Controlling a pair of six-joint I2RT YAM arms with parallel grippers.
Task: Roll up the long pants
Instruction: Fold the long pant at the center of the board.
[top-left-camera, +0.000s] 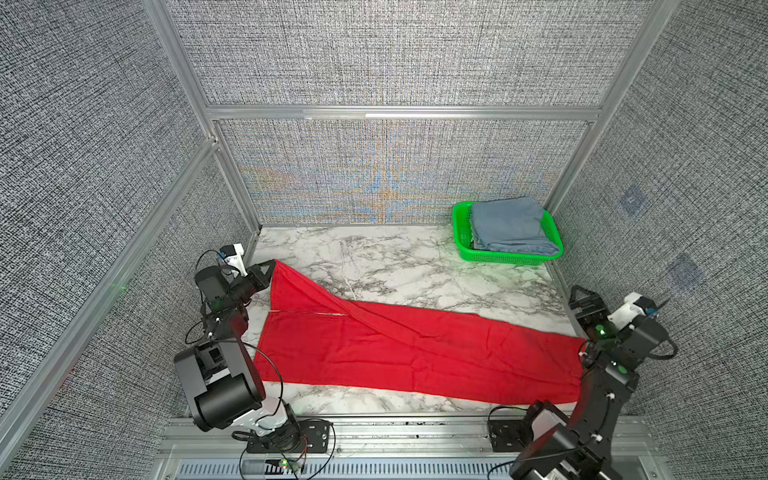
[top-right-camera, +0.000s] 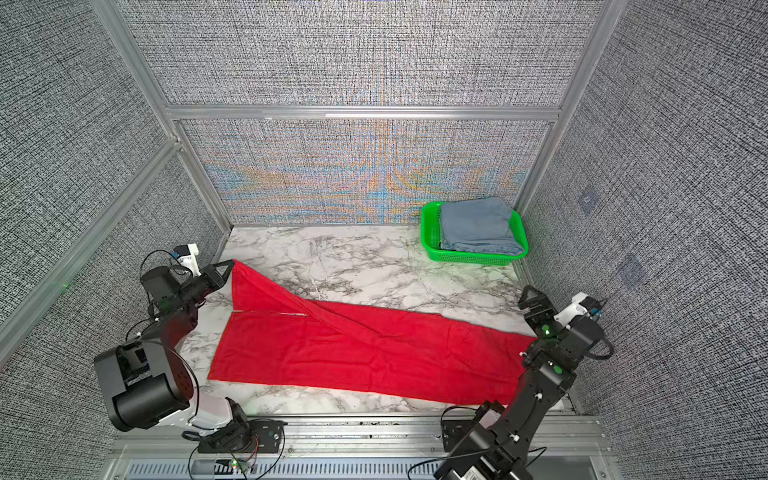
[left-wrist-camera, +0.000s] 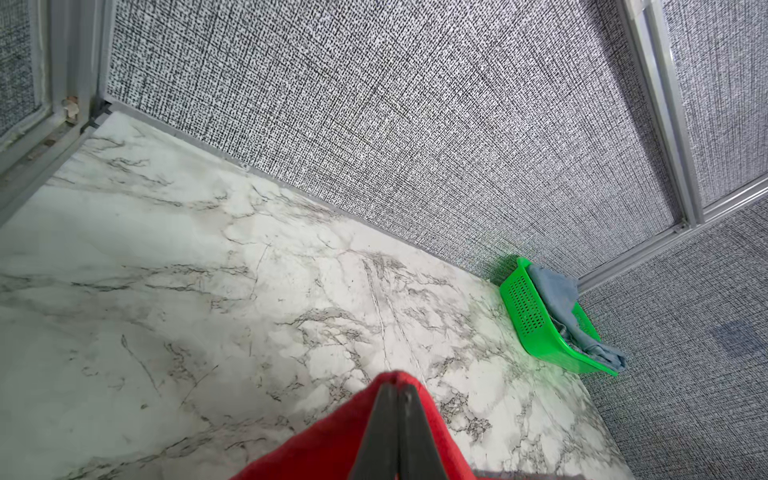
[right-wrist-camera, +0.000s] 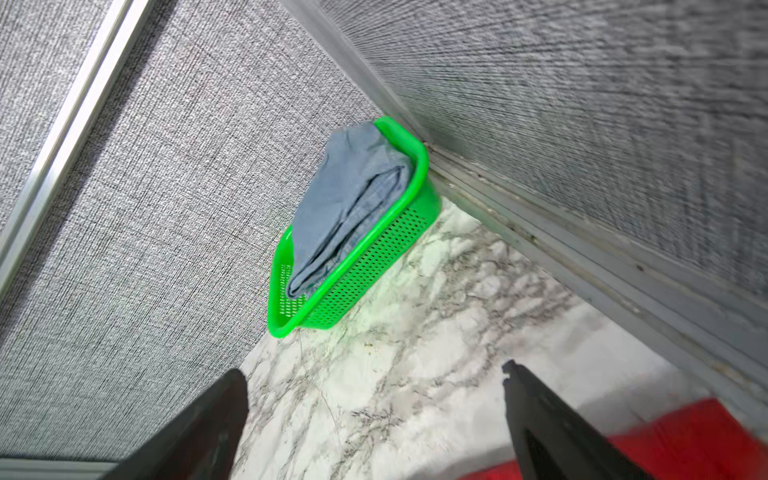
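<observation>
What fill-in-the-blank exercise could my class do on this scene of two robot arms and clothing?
The left gripper is shut on a corner of the long pants, whose colour is ____.
The right gripper has its jaws ____.
The folded blue-grey garment lies in the ____ basket.
Missing words: red; open; green.

I work inside what looks like a lab test cell: grey woven-textured wall panels (top-left-camera: 374, 54) held in silver aluminium framing (top-left-camera: 399, 112), a white marble-patterned surface (top-left-camera: 395, 257), and a slotted metal mounting rail (top-left-camera: 415, 432) along its front.
</observation>
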